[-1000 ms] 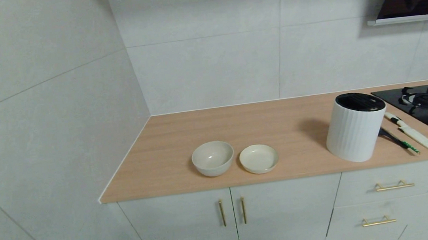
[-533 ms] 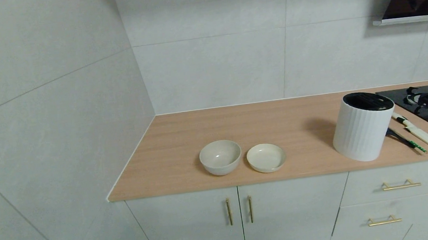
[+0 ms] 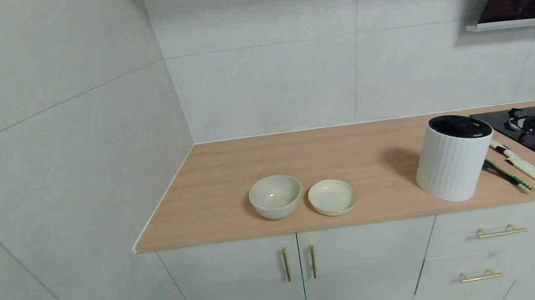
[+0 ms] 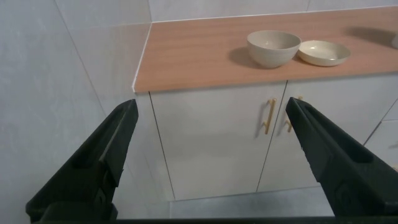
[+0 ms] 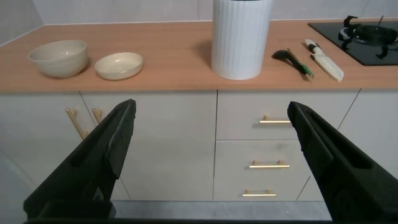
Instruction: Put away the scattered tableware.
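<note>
1. The left end effector [image 4: 209,111] has its fingers spread and is empty. It is held back from the bench [image 3: 212,195], above the level of its top. A straight lift would clear the bench edge.
2. The bowl [image 3: 275,197] and the shallow dish [image 3: 332,197] stand just beside each other near the front edge. Gripping one may nudge the other, and a backward pull could send either off the bench. The glazed rims will probably slip under a light pinch.
3. The white ribbed holder [image 3: 452,158] stands upright. An off-centre insertion could tip it.
4. The black-headed utensil [image 3: 504,175] and the knife [image 3: 522,164] lie flat beside the holder. The fingers may scrape the bench or roll them.
5. The right end effector [image 5: 211,111] is spread and empty, back from the drawers [image 5: 273,106], above the level of the bench top.
</note>
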Controlling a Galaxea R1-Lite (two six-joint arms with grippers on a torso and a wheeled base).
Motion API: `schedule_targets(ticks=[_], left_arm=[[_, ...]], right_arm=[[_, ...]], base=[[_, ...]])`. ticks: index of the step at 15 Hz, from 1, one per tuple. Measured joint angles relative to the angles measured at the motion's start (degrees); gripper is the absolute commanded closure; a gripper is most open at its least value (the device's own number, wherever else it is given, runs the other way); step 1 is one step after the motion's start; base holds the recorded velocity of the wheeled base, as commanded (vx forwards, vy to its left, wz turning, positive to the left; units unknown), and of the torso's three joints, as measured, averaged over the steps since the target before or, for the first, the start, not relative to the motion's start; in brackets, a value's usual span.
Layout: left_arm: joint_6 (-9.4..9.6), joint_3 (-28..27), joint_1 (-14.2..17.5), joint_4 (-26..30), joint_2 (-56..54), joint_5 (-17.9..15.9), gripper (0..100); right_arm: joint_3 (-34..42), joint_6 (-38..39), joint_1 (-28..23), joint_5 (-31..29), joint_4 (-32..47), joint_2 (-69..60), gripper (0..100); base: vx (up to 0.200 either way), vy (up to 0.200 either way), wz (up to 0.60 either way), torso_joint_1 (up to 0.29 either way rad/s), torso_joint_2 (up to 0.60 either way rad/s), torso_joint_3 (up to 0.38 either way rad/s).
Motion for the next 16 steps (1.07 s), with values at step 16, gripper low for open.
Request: schedule_targets(ticks=[16], left_arm=[[0.0,0.0,0.0,0.0,0.0,0.0,0]], right_arm=[[0.0,0.0,0.0,0.0,0.0,0.0,0]], base=[[0.0,0.0,0.0,-0.21,0.47,0.25]])
